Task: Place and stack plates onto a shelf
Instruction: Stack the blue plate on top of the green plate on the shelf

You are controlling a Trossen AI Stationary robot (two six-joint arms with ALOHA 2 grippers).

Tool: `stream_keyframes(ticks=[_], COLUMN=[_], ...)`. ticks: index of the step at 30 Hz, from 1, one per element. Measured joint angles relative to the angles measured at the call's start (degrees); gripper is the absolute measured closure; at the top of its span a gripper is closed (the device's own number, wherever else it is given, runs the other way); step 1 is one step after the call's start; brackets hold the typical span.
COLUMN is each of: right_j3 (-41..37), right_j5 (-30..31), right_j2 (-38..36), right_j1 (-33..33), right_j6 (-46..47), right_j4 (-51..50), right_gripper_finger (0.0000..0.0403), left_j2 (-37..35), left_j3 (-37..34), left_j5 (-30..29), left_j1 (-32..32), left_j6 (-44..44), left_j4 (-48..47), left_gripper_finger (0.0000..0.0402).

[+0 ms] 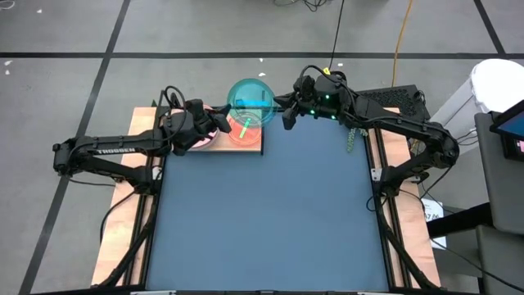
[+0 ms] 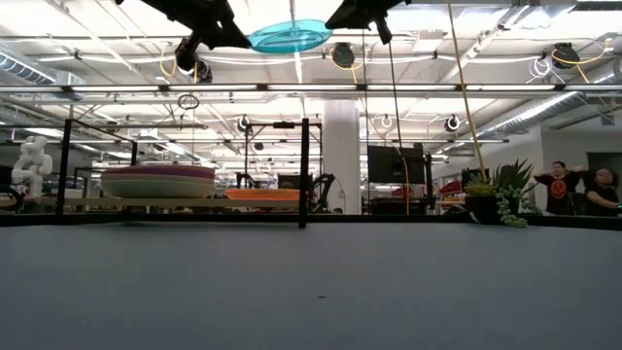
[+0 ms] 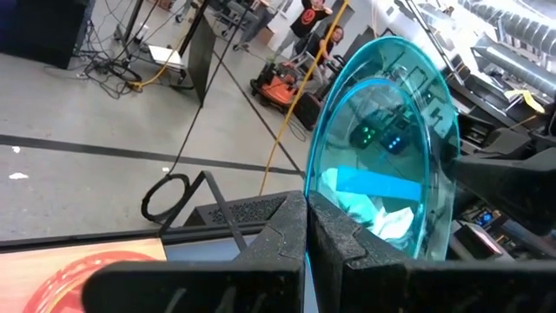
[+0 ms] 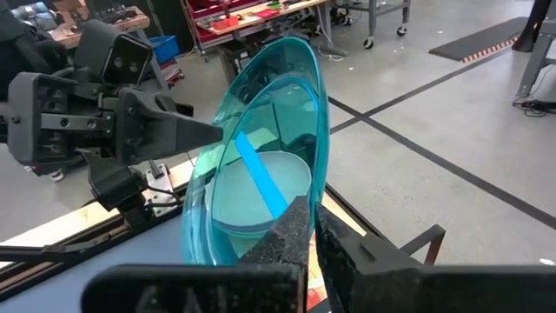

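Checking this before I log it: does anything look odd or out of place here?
One thing: the teal plate hangs in the air above the shelf, pinched at opposite rims by both the left gripper and the right gripper. The stacks on the shelf look level, and nothing appears spilled or damaged.

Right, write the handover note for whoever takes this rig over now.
Left gripper: shut on the teal plate.
Right gripper: shut on the opposite rim.
The teal plate hangs between both arms, high above the shelf.
Done: a stack of larger plates sits at one end of the shelf, smaller plates topped by an orange plate at the other.
Left: set the teal plate on the small stack.
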Motion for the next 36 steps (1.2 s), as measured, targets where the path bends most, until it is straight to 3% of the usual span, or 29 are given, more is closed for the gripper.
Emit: stream_keyframes(ticks=[11,15,21,26,36], right_j3=[0.0,0.0,0.0,0.0,0.9], right_j5=[2.3,2.4,2.4,2.4,2.5], right_j2=[0.1,0.1,0.1,0.1,0.1], right_j1=[0.1,0.1,0.1,0.1,0.0], right_j6=[0.2,0.4,0.4,1.8,7.5], right_j4=[0.3,0.3,0.3,0.3,3.7], right_gripper_finger=[0.0302,0.0321,0.0391,0.0396,0.0402], left_j2=[0.0,0.0,0.0,0.0,0.0], left_j3=[0.0,0.0,0.0,0.0,0.0], left_j5=[0.1,-0.1,-0.5,-0.5,-0.4], left_j1=[-1.2,-1.2,-1.2,-1.3,-1.3], left_j6=[0.2,0.1,-0.3,-0.6,-1.2], left_j4=[0.3,0.3,0.2,0.2,1.1], left_gripper_finger=[0.0401,0.0401,0.0401,0.0391,0.0265])
